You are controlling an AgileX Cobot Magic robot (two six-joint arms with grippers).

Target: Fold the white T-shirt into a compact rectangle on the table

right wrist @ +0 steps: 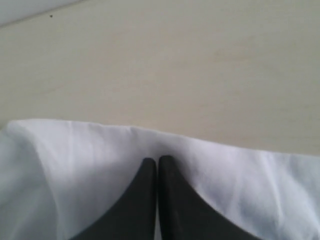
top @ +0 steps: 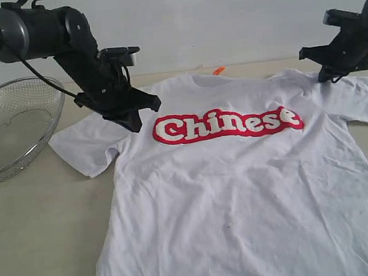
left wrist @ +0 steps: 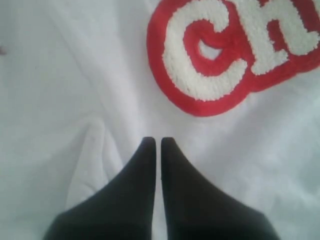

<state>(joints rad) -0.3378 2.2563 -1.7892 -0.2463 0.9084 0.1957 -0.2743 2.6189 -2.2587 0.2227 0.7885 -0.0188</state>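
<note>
The pale bench carries the white T-shirt, spread flat with its front up. A wire basket sits near the left sleeve, not touching it. My left jaws are shut, tips above the cloth beside the red "Chinese" lettering. My right jaws, also shut, are over the right shoulder edge. An orange tag shows at the collar.
</note>
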